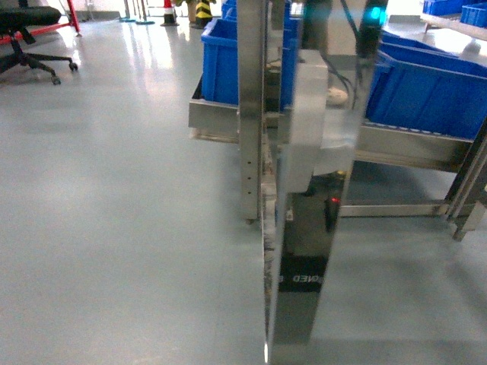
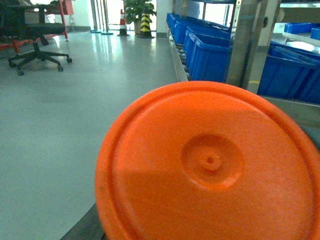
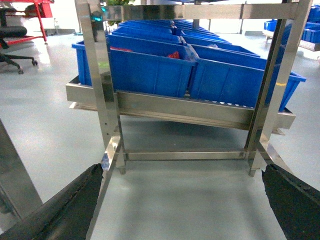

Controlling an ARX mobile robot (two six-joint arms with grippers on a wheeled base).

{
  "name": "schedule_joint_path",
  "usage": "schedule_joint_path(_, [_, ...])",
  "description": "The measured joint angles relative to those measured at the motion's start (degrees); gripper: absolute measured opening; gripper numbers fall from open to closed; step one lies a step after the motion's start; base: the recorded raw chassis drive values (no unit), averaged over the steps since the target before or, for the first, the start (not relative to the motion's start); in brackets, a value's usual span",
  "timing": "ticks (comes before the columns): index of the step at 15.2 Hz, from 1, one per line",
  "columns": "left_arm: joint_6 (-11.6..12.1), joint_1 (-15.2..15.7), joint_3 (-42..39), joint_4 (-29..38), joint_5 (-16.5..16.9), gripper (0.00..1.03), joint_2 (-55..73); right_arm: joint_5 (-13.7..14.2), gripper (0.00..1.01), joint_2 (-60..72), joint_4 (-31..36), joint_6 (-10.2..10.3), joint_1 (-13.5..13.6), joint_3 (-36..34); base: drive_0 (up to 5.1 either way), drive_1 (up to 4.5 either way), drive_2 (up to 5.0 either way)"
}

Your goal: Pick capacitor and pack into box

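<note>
- The capacitor [image 2: 210, 165] fills most of the left wrist view. Its flat, round orange end faces the camera, with a raised rim and a small dimple in the middle.
- The capacitor sits in front of the steel rack [image 3: 180, 107] and hides the rack's lower part in that view.
- The left gripper's fingers pinch the capacitor.
- The right gripper [image 3: 182, 172] is spread wide. Its 2 dark fingers [image 3: 65, 210] sit at the lower corners of the right wrist view, with nothing between them.
- The right gripper faces the rack head-on, low, looking under the rack's slanted shelf to the grey floor [image 1: 114, 228].
- Blue bins [image 3: 150, 70] stand side by side on the rack's shelf, touching one another. Something red [image 3: 173, 55] shows in 1 of them; I cannot tell what it is.
- In the head view a shiny upright post [image 1: 251, 114] of the rack stands close to the camera and blocks the middle of the picture.
- Well to the left of the rack, across open floor, stands a black office chair [image 2: 35, 45].
- Beyond the rack's far end are a traffic cone [image 2: 122, 22], a yellow-and-black striped post [image 2: 145, 22] and a green plant [image 2: 137, 7].
</note>
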Motion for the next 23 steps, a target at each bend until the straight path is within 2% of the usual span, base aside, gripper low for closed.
schedule_joint_path(23, [0.13,0.0,0.0,0.13,-0.07,0.44,0.0,0.07,0.98,0.0,0.15,0.0,0.0,0.0,-5.0,2.41,2.4])
